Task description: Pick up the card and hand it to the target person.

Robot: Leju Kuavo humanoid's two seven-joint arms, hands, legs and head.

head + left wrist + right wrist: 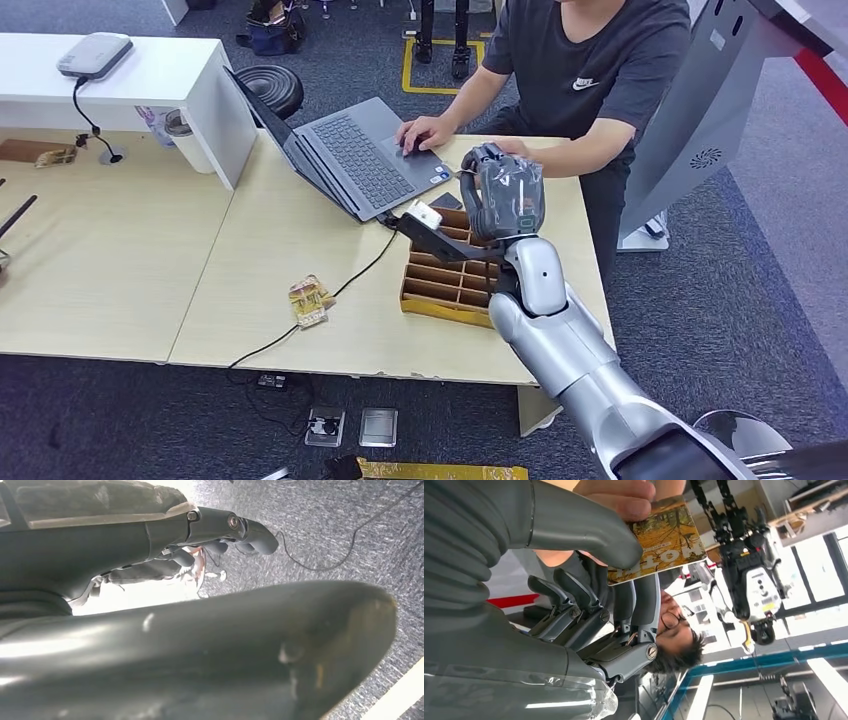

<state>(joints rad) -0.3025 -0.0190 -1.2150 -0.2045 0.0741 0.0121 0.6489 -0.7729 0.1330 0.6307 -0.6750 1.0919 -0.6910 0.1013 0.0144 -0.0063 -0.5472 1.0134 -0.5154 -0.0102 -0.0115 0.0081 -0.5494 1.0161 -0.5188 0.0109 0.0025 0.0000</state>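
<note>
Your right hand (589,580) pinches the card (664,537) between thumb and fingers (644,600). Card's glossy, autumn-leaf print, white lettering. A person's hand (619,495) grips its far edge.

Right hand (589,580) pinches card (659,540); person's fingers (624,497) touch it.

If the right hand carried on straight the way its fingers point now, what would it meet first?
Probably the person's hand, whose fingers already touch the card held in the right hand; beyond that, likely the person's body, though depth is unclear.
</note>
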